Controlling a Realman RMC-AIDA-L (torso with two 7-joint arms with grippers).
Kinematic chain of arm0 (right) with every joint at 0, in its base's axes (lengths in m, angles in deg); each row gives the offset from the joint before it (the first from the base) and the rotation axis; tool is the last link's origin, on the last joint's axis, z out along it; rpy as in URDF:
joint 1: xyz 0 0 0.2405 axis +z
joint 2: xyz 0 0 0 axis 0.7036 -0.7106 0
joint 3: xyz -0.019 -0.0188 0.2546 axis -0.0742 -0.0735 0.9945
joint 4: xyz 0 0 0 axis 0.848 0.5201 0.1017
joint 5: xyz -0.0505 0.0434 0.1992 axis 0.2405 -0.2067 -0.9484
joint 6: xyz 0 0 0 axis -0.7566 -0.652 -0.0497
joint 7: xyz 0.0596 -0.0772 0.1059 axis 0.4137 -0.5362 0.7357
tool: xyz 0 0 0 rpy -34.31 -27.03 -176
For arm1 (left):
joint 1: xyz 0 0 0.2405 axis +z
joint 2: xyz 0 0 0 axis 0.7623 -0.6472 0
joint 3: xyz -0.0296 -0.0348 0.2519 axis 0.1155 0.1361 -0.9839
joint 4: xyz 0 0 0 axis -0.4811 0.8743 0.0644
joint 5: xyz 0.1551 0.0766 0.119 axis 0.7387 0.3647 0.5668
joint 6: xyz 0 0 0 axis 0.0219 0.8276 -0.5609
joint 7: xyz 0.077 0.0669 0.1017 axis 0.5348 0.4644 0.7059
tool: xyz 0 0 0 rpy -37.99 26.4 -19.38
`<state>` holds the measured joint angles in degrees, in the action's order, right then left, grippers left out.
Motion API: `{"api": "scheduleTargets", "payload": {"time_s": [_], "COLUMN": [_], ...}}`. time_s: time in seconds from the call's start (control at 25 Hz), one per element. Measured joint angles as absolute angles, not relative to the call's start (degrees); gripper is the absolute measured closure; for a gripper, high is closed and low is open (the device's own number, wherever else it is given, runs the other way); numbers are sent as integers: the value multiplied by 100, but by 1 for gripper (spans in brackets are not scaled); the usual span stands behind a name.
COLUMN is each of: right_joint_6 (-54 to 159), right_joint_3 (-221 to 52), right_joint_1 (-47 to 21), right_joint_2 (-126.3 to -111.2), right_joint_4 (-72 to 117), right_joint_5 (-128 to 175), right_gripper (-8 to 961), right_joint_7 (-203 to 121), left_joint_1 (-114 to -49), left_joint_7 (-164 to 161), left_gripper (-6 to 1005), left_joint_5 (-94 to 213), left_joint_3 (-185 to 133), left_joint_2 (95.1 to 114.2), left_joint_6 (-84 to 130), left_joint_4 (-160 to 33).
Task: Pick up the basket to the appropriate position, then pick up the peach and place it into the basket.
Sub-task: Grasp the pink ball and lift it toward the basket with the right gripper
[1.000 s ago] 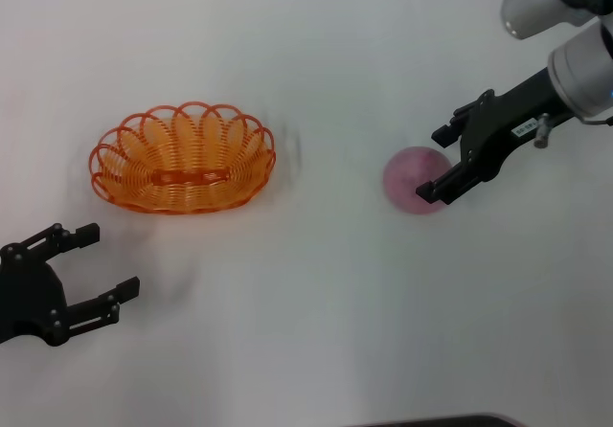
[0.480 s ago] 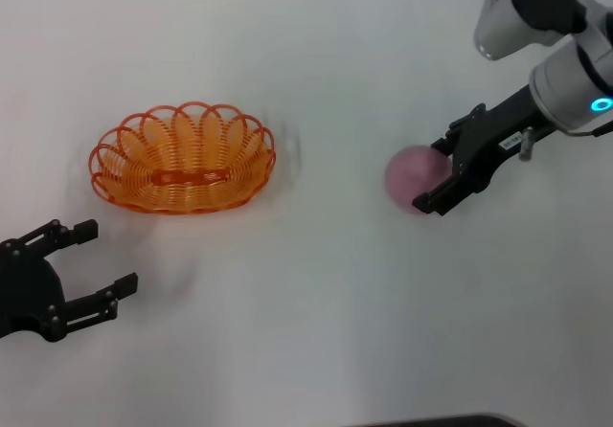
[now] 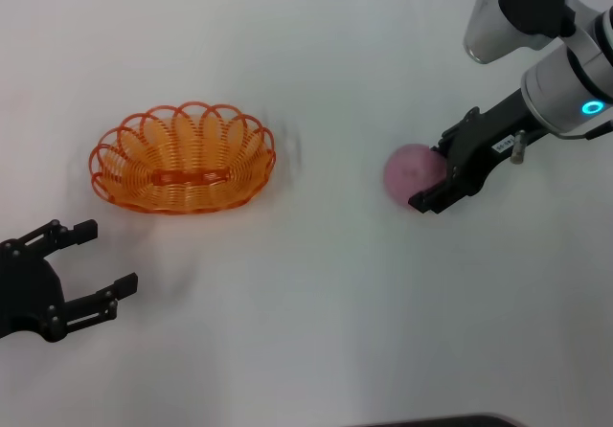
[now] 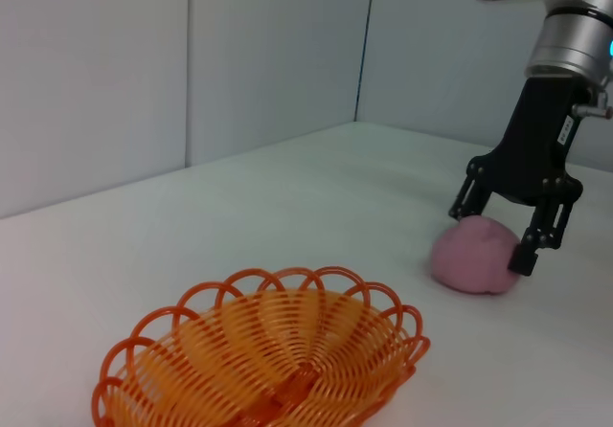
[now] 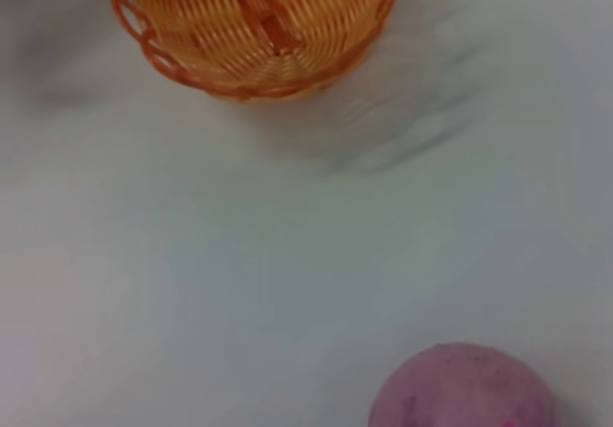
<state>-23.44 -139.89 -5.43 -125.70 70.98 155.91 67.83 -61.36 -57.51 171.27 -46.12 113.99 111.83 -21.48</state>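
Right gripper [image 3: 439, 178] has closed in, jaws now straddling the peach [image 3: 410, 171] without clamping it; grasp imminent, basket [image 3: 182, 159] waits well apart.

Not much to read from where I'm sitting, honestly. The only thing with any print is a small white sticker [image 3: 503, 146] on the black body of the right gripper [image 3: 433, 177]; in the head view it's just a pale strip with dark marks I can't make out. The same sticker [image 4: 564, 130] shows in the left wrist view, on the side of that gripper [image 4: 498, 238], and the characters are still too small for me to tell. No brand, number or sign on the basket [image 3: 182, 159], the peach [image 3: 412, 171], or the left gripper [image 3: 91, 259] that I can read. So: one label, illegible.
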Motion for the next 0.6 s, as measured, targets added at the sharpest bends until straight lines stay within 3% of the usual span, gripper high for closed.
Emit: {"api": "scheduleTargets", "payload": {"time_s": [0.2, 0.4, 0.6], "right_joint_6": [-2494, -2669, -2832], "right_joint_3": [-13988, -13908, -13719], "right_joint_1": [-546, -684, -747], "right_joint_2": [-12570, -12562, -12556], "right_joint_4": [7178, 7532, 7787], "right_joint_5": [15535, 15285, 15036], "right_gripper": [155, 398, 566], "right_joint_7": [6766, 6763, 6713], "left_joint_1": [-6136, -6136, -6140], "left_joint_7": [-5750, -5777, -5786], "left_gripper": [159, 159, 159], "left_joint_5": [17105, 17095, 17092], "left_joint_3": [-4611, -4612, -4611], "left_joint_2": [11399, 11399, 11399], "left_joint_6": [11176, 11186, 11199], "left_joint_4": [-2155, -2158, -2158]}}
